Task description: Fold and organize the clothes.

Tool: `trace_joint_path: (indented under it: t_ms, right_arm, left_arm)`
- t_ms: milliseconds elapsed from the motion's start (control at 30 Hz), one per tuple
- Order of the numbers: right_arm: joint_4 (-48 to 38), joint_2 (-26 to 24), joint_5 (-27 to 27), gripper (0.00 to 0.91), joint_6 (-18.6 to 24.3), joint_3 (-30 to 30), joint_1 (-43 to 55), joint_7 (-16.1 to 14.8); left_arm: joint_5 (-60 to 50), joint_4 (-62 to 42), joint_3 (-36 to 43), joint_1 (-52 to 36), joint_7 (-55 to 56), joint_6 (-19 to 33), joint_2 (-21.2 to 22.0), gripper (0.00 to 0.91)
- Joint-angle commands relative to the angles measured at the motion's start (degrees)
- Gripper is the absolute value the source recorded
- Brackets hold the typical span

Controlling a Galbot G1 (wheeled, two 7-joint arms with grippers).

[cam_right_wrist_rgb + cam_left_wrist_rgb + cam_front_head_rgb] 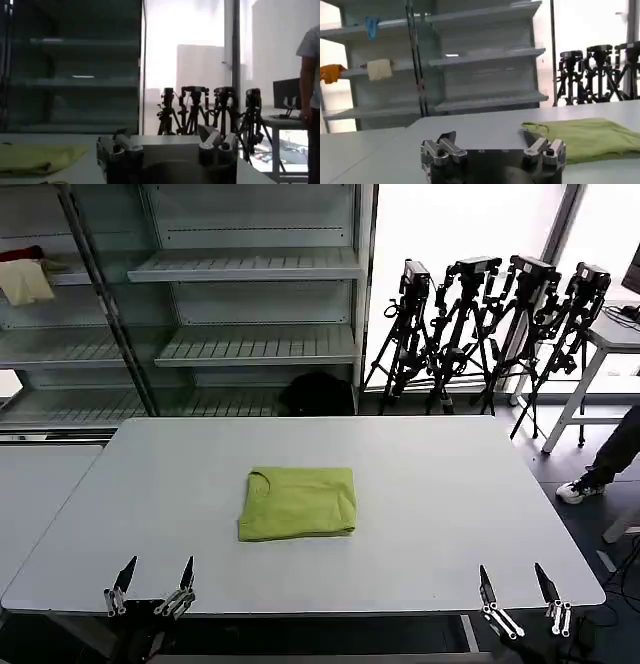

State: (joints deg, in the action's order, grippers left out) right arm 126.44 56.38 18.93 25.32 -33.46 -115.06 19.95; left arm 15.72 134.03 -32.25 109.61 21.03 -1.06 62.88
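Observation:
The clothes (298, 502), a lime-green T-shirt, lie folded into a neat rectangle in the middle of the grey table (430, 484), collar at its far left corner. The left wrist view shows the same T-shirt (590, 137) lying flat beyond the fingers, and in the right wrist view it (35, 157) is a pale green strip off to one side. My left gripper (153, 577) hangs open at the near left edge of the table, well short of the shirt. My right gripper (516, 586) stands open at the near right edge, nothing between its fingers.
Grey metal shelving (250, 304) stands behind the table, with a cream cloth (25, 281) on a left shelf. A black bundle (318, 394) sits at the shelving's foot. Several camera tripods (490, 324) stand at the back right. A second table (30, 484) adjoins on the left.

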Motion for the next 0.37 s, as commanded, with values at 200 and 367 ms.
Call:
trace_joint_path:
  t_ms: [200, 367]
  right_arm:
    - [0.1, -0.2, 0.1, 0.907, 0.7, 0.1, -1.3, 0.3]
    - [0.3, 0.0, 0.0, 0.907, 1.0, 0.2, -1.7, 0.2]
  left_arm:
    - [0.2, -0.3, 0.1, 0.2, 0.0, -0.1, 0.2, 0.907]
    - [0.1, -0.1, 0.2, 0.4, 0.0, 0.1, 0.3, 0.907]
